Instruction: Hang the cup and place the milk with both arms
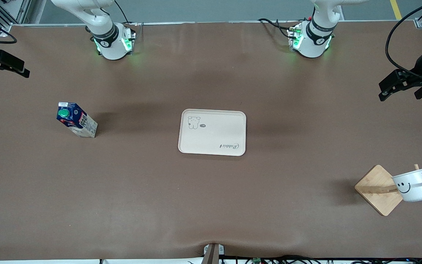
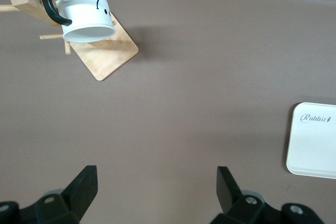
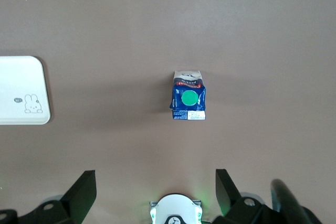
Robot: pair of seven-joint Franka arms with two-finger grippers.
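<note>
The white cup [image 1: 412,185] with a smiley face hangs by its black handle on a peg of a wooden rack [image 1: 374,189] at the left arm's end of the table, near the front camera. It also shows in the left wrist view [image 2: 86,11]. The milk [image 1: 76,121] stands upright on the table at the right arm's end, its green cap on top, and shows in the right wrist view [image 3: 189,98]. My left gripper [image 1: 385,90] is open and empty, raised by the table's edge [image 2: 157,187]. My right gripper [image 1: 23,69] is open and empty, raised at the table's other end [image 3: 155,190].
A cream tray [image 1: 213,132] with a rabbit drawing lies in the middle of the table, with nothing on it. It shows in the left wrist view [image 2: 315,140] and the right wrist view [image 3: 21,90]. The arms' bases [image 1: 114,42] stand along the table's edge.
</note>
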